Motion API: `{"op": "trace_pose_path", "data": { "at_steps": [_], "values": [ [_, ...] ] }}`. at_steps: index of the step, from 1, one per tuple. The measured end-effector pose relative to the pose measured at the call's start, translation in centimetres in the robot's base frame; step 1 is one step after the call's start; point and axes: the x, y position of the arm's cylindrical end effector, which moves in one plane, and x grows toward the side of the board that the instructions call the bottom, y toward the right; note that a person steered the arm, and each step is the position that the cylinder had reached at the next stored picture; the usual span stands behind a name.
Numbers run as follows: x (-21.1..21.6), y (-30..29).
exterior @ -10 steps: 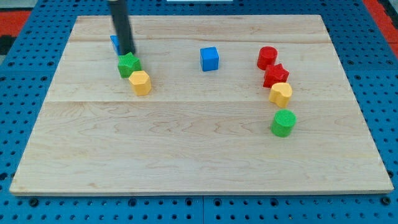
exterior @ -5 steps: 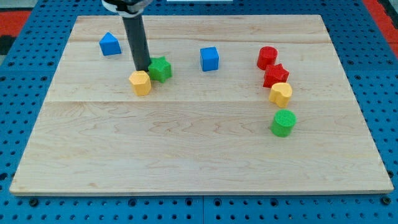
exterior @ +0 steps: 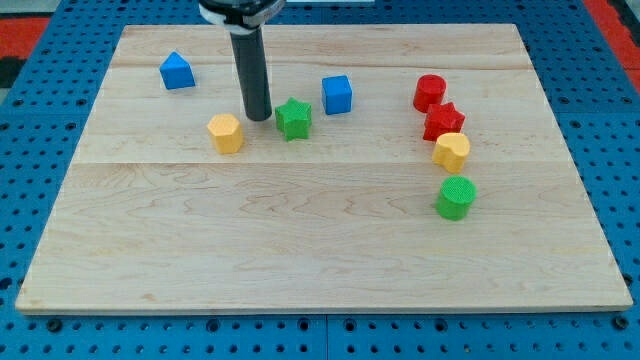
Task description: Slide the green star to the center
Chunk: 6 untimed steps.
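The green star (exterior: 293, 119) lies on the wooden board (exterior: 320, 240), left of the board's middle and toward the view's top. My tip (exterior: 259, 117) is down on the board just to the star's left, close to it or touching it. A yellow hexagonal block (exterior: 226, 133) sits to the left of my tip, a short gap away. A blue cube (exterior: 337, 94) stands just up and right of the star.
A blue house-shaped block (exterior: 177, 71) is at the upper left. At the right, a red cylinder (exterior: 430, 92), a red star (exterior: 443, 121), a yellow block (exterior: 451, 151) and a green cylinder (exterior: 456, 197) run downward in a line.
My tip has moved right, pushing the green star from above the yellow block to beside the blue cube. The blue house-shaped block, earlier partly hidden behind the rod, has moved left and now shows whole.
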Motion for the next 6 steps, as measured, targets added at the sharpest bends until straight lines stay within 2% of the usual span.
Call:
{"op": "trace_pose_path", "data": {
  "at_steps": [1, 4, 5, 6],
  "values": [
    [-2.8, 3.6],
    [1.7, 6.5],
    [0.1, 5.3],
    [-0.7, -0.6]
  ]
}}
